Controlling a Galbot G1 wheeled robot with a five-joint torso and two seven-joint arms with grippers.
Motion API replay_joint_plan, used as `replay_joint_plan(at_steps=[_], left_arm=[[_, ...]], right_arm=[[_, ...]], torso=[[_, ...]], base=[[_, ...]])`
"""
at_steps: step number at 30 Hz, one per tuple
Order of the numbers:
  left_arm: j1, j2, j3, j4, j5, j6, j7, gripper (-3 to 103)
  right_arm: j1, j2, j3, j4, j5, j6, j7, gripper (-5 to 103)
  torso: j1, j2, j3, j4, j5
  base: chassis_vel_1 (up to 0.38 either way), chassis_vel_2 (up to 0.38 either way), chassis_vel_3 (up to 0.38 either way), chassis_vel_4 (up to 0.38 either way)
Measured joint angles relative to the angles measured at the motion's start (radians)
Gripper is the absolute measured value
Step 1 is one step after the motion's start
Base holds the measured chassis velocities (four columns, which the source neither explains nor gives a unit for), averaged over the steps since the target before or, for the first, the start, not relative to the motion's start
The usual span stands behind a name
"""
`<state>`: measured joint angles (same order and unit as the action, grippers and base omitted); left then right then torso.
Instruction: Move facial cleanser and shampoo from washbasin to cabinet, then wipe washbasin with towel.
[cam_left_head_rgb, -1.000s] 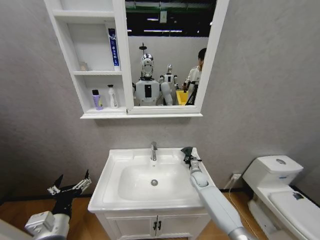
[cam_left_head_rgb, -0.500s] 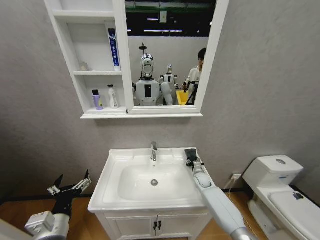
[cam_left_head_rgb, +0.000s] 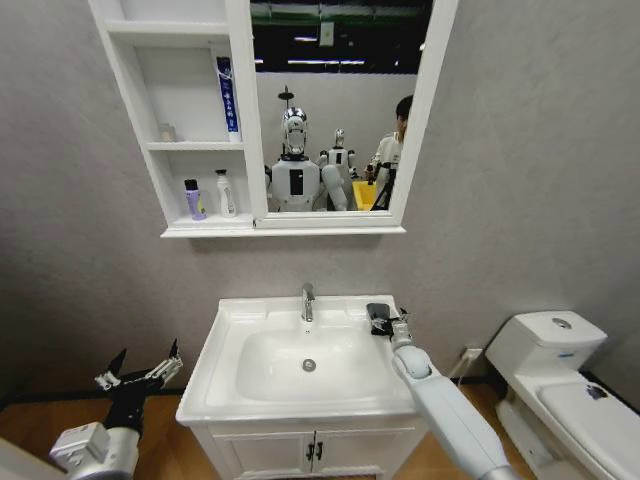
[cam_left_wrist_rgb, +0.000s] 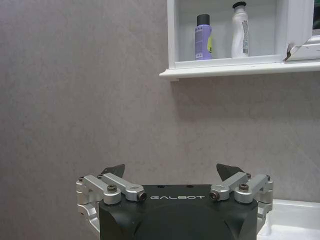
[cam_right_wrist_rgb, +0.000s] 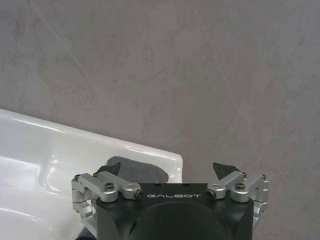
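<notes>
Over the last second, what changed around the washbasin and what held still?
The right gripper opened its fingers and lifted a little, moving along the washbasin's back right corner, uncovering more of the dark towel lying flat there; the towel was let go. The left gripper stayed parked low beside the basin, open. Both bottles remained on the cabinet's bottom shelf.
</notes>
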<state>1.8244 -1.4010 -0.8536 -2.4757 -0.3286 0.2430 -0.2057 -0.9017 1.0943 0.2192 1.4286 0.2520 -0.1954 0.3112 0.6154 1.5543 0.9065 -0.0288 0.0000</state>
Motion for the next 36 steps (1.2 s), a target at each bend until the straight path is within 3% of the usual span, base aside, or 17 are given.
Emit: replay_joint_plan(at_steps=[4, 6, 11, 12, 14, 16, 17, 20, 27, 36], left_arm=[[0.000, 0.000, 0.000, 0.000, 0.000, 0.000, 0.000, 100], [0.000, 0.000, 0.000, 0.000, 0.000, 0.000, 0.000, 100], [0.000, 0.000, 0.000, 0.000, 0.000, 0.000, 0.000, 100], [0.000, 0.000, 0.000, 0.000, 0.000, 0.000, 0.000, 100], [0.000, 0.000, 0.000, 0.000, 0.000, 0.000, 0.000, 100], [0.000, 0.000, 0.000, 0.000, 0.000, 0.000, 0.000, 100], [0.000, 0.000, 0.000, 0.000, 0.000, 0.000, 0.000, 100], [0.000, 0.000, 0.000, 0.000, 0.000, 0.000, 0.000, 100], [0.000, 0.000, 0.000, 0.000, 0.000, 0.000, 0.000, 100], [0.000, 0.000, 0.000, 0.000, 0.000, 0.000, 0.000, 100]], right_arm=[[-0.048, -0.016, 0.016, 0.081, 0.000, 0.000, 0.021, 100], [-0.158, -0.033, 0.047, 0.260, 0.010, -0.003, 0.052, 100], [-0.274, -0.016, 0.078, 0.396, 0.008, -0.008, 0.077, 100], [-0.324, 0.003, 0.091, 0.438, 0.001, -0.011, 0.087, 100], [-0.599, 0.127, 0.137, 0.700, -0.077, -0.041, 0.122, 100], [-0.607, 0.130, 0.137, 0.707, -0.083, -0.041, 0.122, 100], [-0.683, 0.160, 0.139, 0.761, -0.147, -0.029, 0.110, 100], [-0.730, 0.188, 0.128, 0.789, -0.205, -0.009, 0.100, 100], [-0.796, 0.232, 0.087, 0.815, -0.288, 0.020, 0.079, 100], [-0.804, 0.253, 0.074, 0.819, -0.318, 0.037, 0.064, 100]], torso=[[0.000, 0.000, 0.000, 0.0001, 0.0002], [0.000, 0.000, 0.000, -0.0001, -0.0001], [0.000, 0.000, 0.000, 0.0002, -0.0003], [0.000, 0.000, 0.000, 0.0002, -0.0002], [0.000, 0.000, 0.000, 0.0000, -0.0004], [0.000, 0.000, 0.000, -0.0002, -0.0004], [0.000, 0.000, 0.000, -0.0003, -0.0004], [0.000, 0.000, 0.000, -0.0001, 0.0000], [0.000, 0.000, 0.000, 0.0002, 0.0000], [0.000, 0.000, 0.000, 0.0000, -0.0001]], base=[[0.000, 0.000, 0.000, 0.000], [0.000, 0.000, 0.000, 0.000], [0.000, 0.000, 0.000, 0.000], [0.000, 0.000, 0.000, 0.000], [0.000, 0.000, 0.000, 0.000], [0.000, 0.000, 0.000, 0.000], [0.025, -0.057, -0.056, 0.011], [0.057, -0.065, -0.059, 0.030], [0.126, -0.126, -0.119, 0.127], [0.235, -0.243, -0.219, 0.229]])
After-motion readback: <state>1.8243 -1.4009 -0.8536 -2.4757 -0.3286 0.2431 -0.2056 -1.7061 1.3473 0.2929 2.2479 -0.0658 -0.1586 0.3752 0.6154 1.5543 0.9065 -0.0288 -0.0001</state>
